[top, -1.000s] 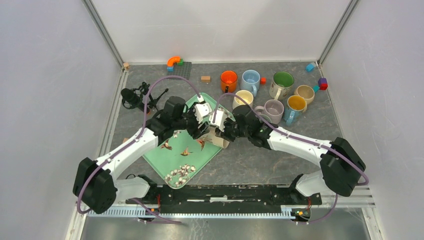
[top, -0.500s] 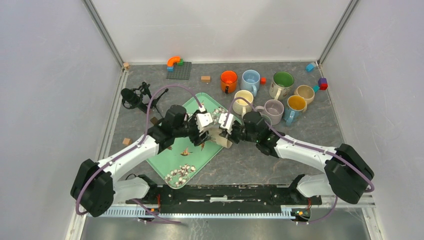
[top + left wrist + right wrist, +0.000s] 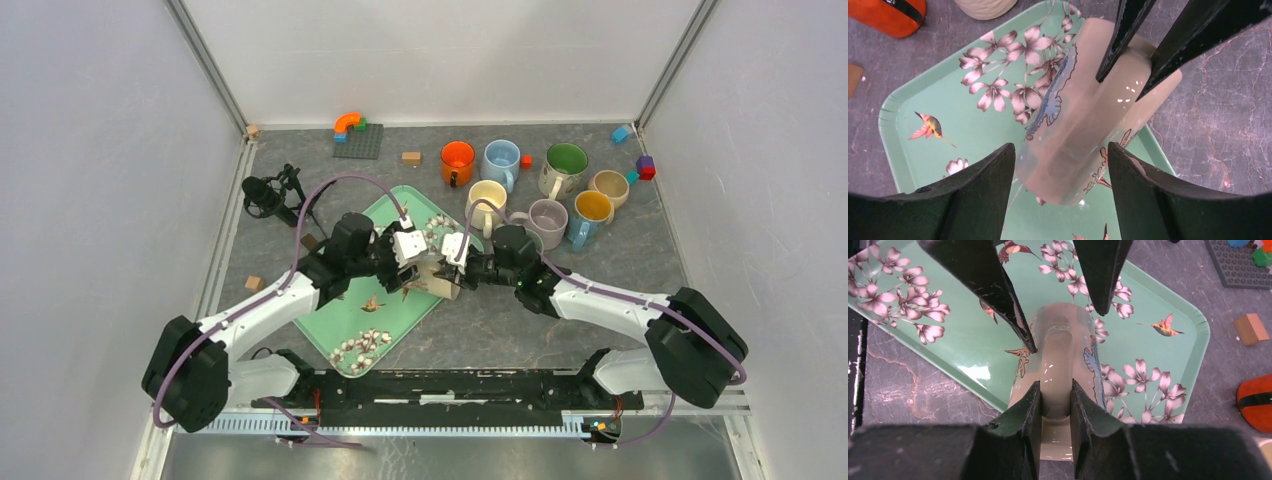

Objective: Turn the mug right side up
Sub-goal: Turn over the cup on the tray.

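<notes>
A beige mug with a blue and orange print is held tilted on its side over the right edge of the green flowered tray. My right gripper is shut on the mug's handle, as the right wrist view shows. My left gripper is open, its two fingers on either side of the mug's far end with a gap on each side. In the left wrist view I cannot tell which end of the mug faces me.
Several upright mugs stand at the back right, among them an orange one, a blue one and a cream one close to the tray. A black clamp-like object lies at the left. Small blocks and a grey baseplate lie at the back.
The left gripper has shifted a little toward the near side. The left gripper has stayed around the mug's end.
</notes>
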`<state>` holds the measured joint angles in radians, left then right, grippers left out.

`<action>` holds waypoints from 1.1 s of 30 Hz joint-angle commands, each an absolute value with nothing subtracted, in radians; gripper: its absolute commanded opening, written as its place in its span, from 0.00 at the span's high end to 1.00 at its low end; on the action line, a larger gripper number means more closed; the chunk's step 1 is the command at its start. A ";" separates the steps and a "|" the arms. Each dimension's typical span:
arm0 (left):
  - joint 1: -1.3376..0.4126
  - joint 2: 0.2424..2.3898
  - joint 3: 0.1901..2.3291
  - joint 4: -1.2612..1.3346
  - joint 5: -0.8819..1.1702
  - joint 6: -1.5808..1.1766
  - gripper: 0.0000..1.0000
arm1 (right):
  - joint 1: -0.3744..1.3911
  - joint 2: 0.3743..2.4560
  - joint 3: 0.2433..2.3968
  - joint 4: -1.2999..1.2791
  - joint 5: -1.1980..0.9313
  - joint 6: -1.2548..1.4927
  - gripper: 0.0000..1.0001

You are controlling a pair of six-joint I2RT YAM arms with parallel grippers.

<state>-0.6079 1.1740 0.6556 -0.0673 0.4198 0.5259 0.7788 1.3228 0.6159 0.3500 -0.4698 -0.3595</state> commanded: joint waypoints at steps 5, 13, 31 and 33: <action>-0.660 1.196 0.717 -0.026 0.457 0.597 0.27 | 0.779 1.242 0.564 0.652 -0.507 -0.478 1.00; -0.698 1.221 0.731 -0.028 0.464 0.603 0.28 | 0.779 1.237 0.539 0.699 -0.544 -0.550 1.00; -0.724 1.260 0.747 -0.005 0.479 0.586 0.59 | 0.779 1.261 0.538 0.699 -0.539 -0.560 1.00; -0.727 1.256 0.726 0.059 0.465 0.566 0.62 | 0.779 1.261 0.537 0.699 -0.540 -0.549 1.00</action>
